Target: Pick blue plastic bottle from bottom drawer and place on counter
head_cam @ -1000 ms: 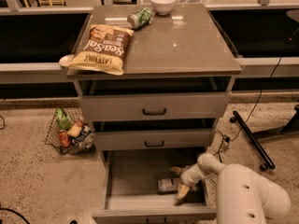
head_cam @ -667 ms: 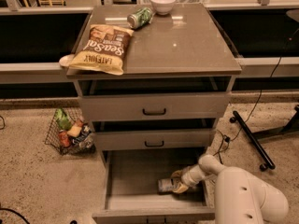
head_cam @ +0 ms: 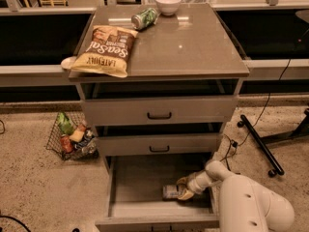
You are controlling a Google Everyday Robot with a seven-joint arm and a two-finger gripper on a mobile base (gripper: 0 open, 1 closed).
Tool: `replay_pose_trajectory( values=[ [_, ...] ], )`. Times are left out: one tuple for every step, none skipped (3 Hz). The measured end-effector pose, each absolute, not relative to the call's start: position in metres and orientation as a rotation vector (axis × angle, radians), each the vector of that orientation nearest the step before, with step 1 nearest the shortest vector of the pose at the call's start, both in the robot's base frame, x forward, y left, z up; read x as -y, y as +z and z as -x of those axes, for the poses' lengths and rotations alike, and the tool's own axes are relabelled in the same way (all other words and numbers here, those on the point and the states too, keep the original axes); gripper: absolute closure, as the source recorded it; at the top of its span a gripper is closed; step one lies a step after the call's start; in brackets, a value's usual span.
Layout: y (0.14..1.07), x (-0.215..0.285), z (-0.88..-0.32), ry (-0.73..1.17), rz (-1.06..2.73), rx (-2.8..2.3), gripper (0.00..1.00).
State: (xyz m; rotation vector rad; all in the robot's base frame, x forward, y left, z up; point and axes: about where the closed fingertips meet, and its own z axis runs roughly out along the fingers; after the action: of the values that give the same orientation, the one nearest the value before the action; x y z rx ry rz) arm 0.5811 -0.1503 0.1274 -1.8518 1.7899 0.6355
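Note:
The blue plastic bottle (head_cam: 169, 192) lies on its side on the flat grey floor of the open bottom drawer (head_cam: 140, 180), toward the right. My gripper (head_cam: 185, 188) reaches into the drawer from the right on the white arm and is at the bottle's right end, touching or nearly touching it. The counter (head_cam: 193, 42) is the glossy grey-brown top of the cabinet above.
On the counter lie a chip bag (head_cam: 105, 50) at the front left, a green can (head_cam: 145, 18) and a white bowl (head_cam: 168, 3) at the back. Two upper drawers (head_cam: 159, 114) are slightly ajar. A wire basket (head_cam: 72, 137) stands on the floor at left, and black stand legs (head_cam: 260, 144) at right.
My gripper has closed inside the drawer, at the bottle's right end. The bottle has hardly shifted.

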Motion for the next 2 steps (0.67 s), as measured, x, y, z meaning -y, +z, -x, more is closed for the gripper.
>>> replay_pose_trajectory(
  values=[
    [0.13, 0.15, -0.581, 0.636, 1.852, -1.79, 1.0],
    [0.163, 0.157, -0.578, 0.599, 1.857, -1.725, 1.0]
  ],
)
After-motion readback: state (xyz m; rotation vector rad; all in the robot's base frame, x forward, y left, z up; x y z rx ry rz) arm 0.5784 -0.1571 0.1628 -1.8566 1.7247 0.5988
